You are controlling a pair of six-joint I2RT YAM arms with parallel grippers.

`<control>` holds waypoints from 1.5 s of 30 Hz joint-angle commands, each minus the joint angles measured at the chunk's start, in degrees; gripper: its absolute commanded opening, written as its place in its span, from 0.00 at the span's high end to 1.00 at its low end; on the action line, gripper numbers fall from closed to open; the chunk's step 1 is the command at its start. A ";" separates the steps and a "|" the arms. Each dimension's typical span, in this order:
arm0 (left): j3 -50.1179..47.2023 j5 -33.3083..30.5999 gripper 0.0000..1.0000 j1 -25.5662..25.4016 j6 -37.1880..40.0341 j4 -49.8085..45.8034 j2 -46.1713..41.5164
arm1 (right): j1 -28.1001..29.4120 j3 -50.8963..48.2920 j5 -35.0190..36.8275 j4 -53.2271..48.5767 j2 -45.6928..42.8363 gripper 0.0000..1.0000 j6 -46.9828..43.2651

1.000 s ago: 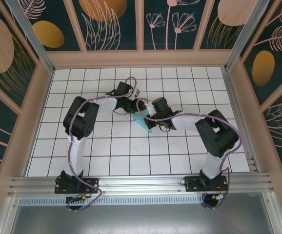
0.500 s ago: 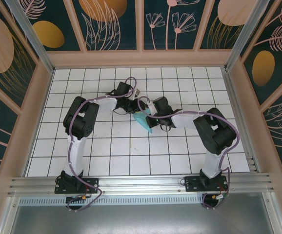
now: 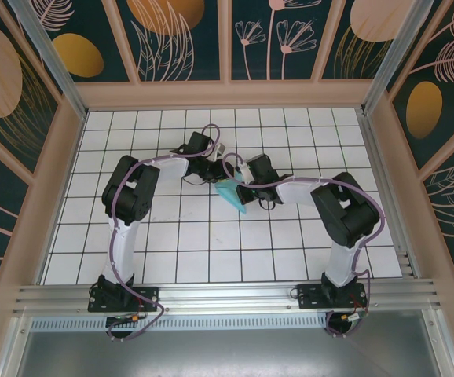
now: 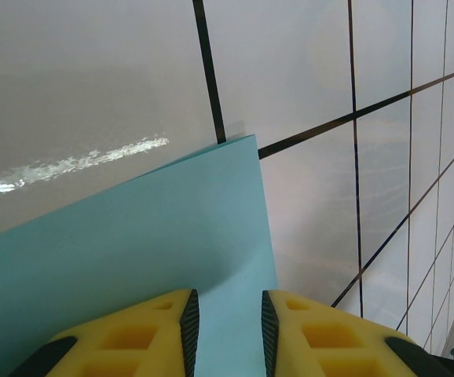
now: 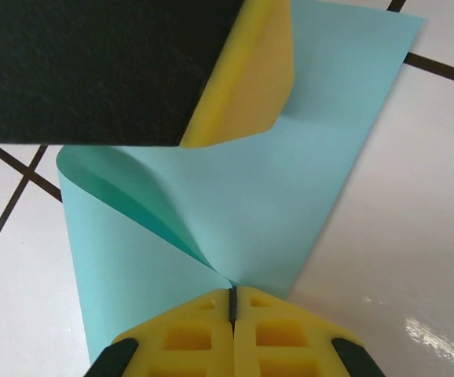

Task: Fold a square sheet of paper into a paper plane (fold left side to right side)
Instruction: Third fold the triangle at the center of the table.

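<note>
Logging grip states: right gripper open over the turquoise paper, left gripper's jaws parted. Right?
No: the right gripper is shut, pinching the turquoise paper, as the right wrist view shows. The left gripper does have parted jaws.

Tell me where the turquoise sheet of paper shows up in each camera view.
Top external: square sheet of paper at the picture's centre.
Left wrist: paper lower left, reaching down between the left fingers.
Right wrist: paper centre, curled over, pinched by the right fingers.
Shared landmark: the black grid lines.
</note>
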 commanded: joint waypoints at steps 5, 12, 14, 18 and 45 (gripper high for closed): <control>-0.33 -1.61 0.70 -0.87 1.41 -3.08 2.85 | -0.43 1.08 0.11 -1.88 1.43 1.00 0.80; -0.41 -1.40 0.70 -0.88 1.45 -3.07 2.45 | -0.39 0.26 0.52 -2.49 1.67 1.00 1.45; -0.41 -1.94 0.68 -0.88 1.54 -3.25 1.72 | -0.40 0.23 0.68 -2.67 1.84 1.00 1.50; -0.15 -2.20 0.63 -0.32 2.27 -3.82 -1.46 | -0.38 0.09 0.85 -3.27 2.24 1.00 1.41; -15.30 0.95 0.75 -1.47 -3.24 3.83 -17.81 | -0.36 -0.69 -0.02 -2.90 1.24 1.00 0.00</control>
